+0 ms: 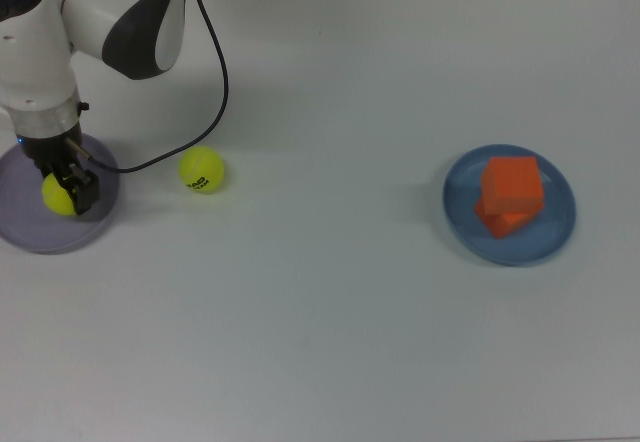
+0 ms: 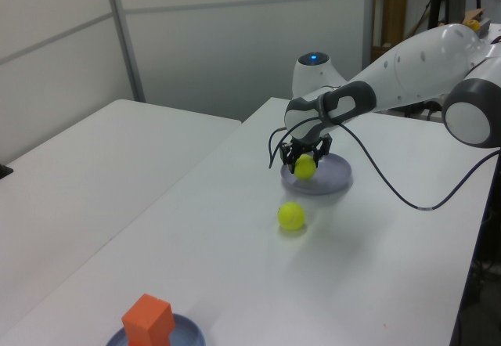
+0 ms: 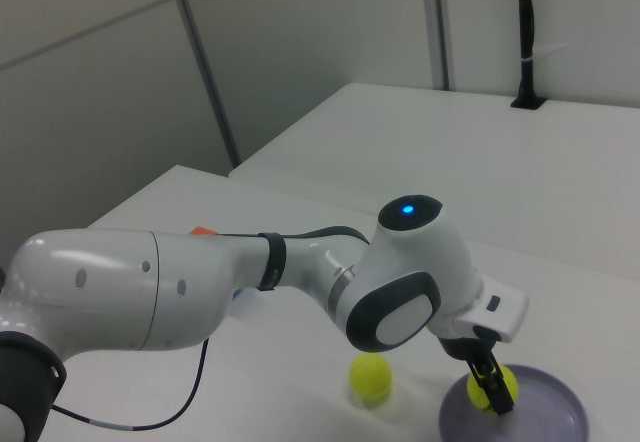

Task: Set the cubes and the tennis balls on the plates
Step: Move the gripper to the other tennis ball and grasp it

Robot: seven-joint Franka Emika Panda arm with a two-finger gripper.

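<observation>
Two orange cubes [image 1: 511, 195] were stacked on the blue plate [image 1: 458, 212] in your top view, at the top view's right; your left view caught only the upper cube and a sliver of that plate at its bottom edge, and your right view showed just a scrap of orange behind the arm. One tennis ball [image 1: 202, 170] lay free on the white surface [image 1: 330, 302], near the lavender plate [image 1: 30, 237] but apart from it. Only your top view showed the black print on that ball. Your arm reached over to the top view's left, wrist pointing down, the gripper [image 1: 62, 192] low over the lavender plate. Its fingers were clamped on the other tennis ball [image 1: 56, 195], which sat within the plate's rim; you could not tell whether it touched the plate.
</observation>
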